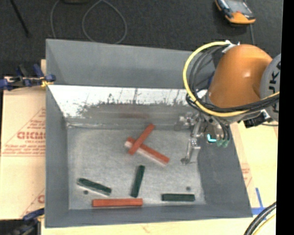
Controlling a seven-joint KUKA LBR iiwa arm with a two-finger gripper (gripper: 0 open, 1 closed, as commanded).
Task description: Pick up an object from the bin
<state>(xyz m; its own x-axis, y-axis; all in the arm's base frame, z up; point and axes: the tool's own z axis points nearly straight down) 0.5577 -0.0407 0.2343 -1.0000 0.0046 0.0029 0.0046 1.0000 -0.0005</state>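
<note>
Hanging low at the right side of the grey metal bin, the gripper carries nothing that I can see. Whether it stands open or closed cannot be told from this angle.

Nearest thing: a pale red straight stick, probably plastic or painted wood. It lies flat mid-floor, right end just beside the gripper's tip. Likeliest pick, on position alone.

Handling, as a judgement: light, stiff, smooth-sided. It should not bend or break, but could slip or swivel if caught near an end. Best hold is across its narrow width on the free right half, away from the crossing.

In the way: a red-brown straight stick crosses its left end, touching. Which lies on top I cannot tell. A lift there may drag both.

Others, well apart:
- short dark green stick, below the crossed pair
- dark green flat bar, near the front right corner
- dark green slanted bar, front left
- long red-brown bar, along the front wall

The bin's right wall is close beside the gripper, so there is little room to swing that way.
</note>
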